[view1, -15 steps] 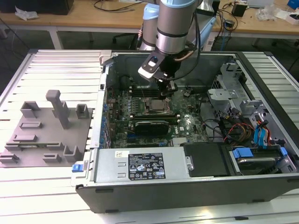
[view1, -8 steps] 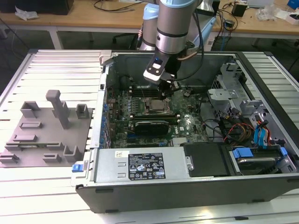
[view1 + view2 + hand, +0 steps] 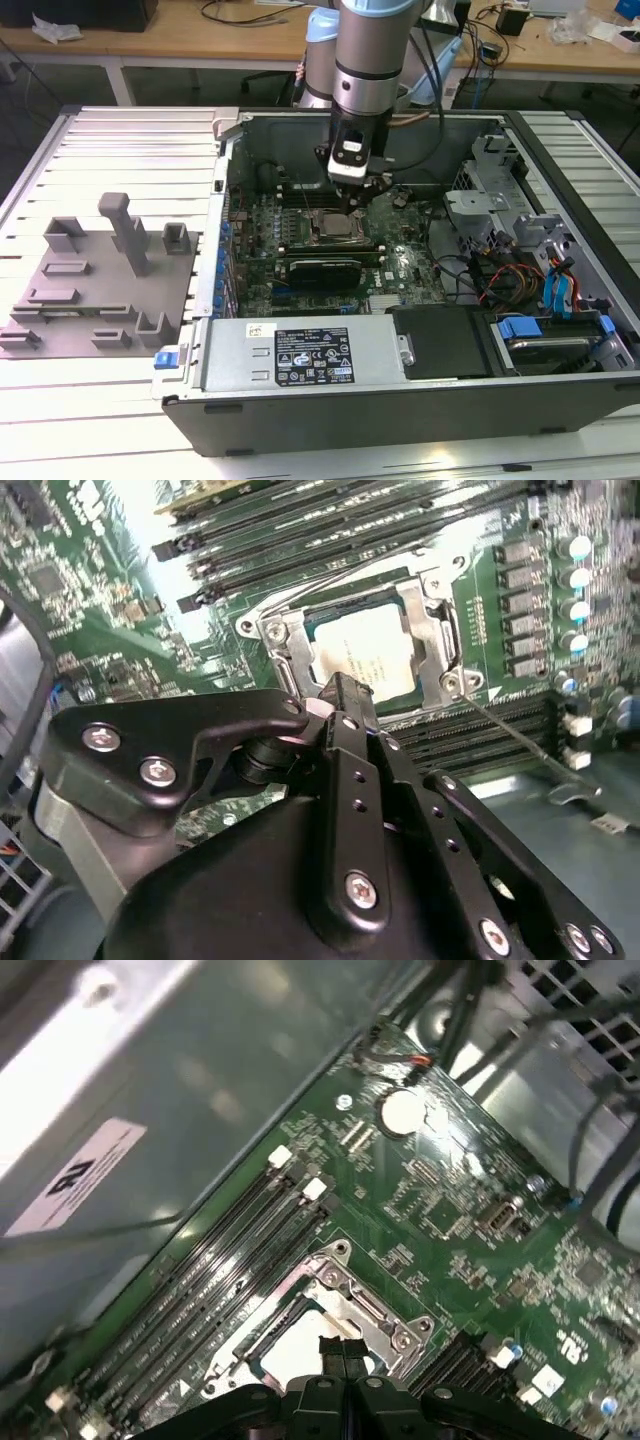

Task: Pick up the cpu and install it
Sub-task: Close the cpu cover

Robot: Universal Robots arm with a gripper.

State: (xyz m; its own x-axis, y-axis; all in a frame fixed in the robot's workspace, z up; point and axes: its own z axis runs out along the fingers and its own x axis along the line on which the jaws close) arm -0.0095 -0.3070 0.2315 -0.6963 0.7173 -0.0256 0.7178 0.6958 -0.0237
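Power supply label (image 3: 313, 362), case wall sticker (image 3: 75, 1175): print not legible.

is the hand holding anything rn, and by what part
Nothing seems held: the hand is shut and empty, its tip at the edge of the cpu, which lies in the socket.

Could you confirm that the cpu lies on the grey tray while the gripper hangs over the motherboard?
Not quite: the second wrist view shows the cpu seated in the socket frame, not on the grey tray; the gripper does hang over the motherboard.
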